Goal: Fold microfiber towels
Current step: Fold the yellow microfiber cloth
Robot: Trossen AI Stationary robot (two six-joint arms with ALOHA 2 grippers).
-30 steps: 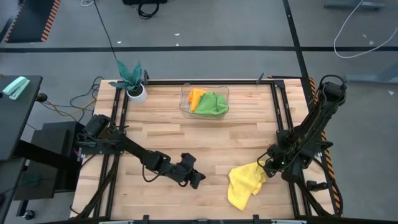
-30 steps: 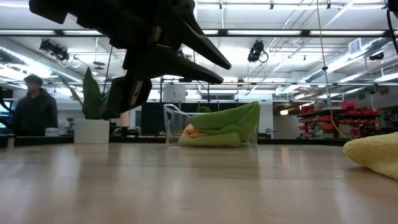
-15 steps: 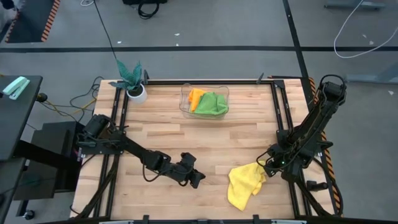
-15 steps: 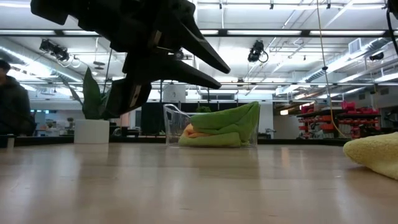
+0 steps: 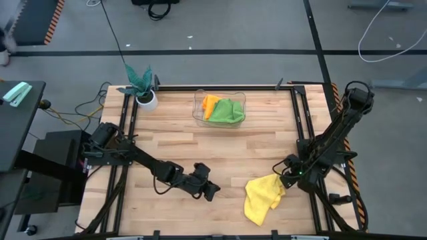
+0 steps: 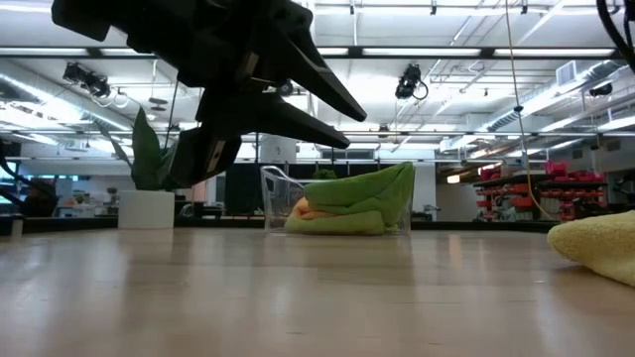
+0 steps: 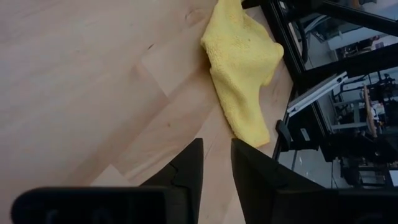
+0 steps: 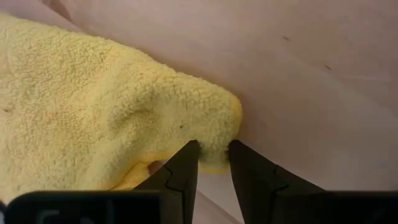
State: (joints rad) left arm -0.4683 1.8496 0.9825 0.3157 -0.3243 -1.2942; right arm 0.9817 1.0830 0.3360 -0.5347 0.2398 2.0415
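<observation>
You are at the very start of folding the yellow towel (image 5: 262, 197). It lies crumpled near the counter's (image 5: 180, 150) front right corner, not yet spread flat. Your right gripper (image 8: 213, 163) is down at its upper right corner, fingers (image 8: 184, 171) still parted with a bulge of the yellow pile between them, so that arm does not have the cloth yet.

Your left gripper (image 5: 208, 190) hangs above bare wood near the front middle, well apart from the towel. Its fingers (image 7: 186, 171) are parted by a narrow gap and hold nothing (the low view shows them clear of the surface).

By my reading, the next move calls for the right gripper to lower and close on its corner of the towel. Then the two arms can pull the cloth out flat before any fold is made. Go in low, because the fabric is thin where it lies flat and bunches easily.

At the back of the counter stands the clear plastic bin (image 5: 198, 117). Inside it are the orange towel (image 5: 210, 103), at the left end, and a green towel (image 5: 229, 111) filling the rest; I can only make out one green mass there. To its left stands the potted plant (image 5: 141, 85).
</observation>
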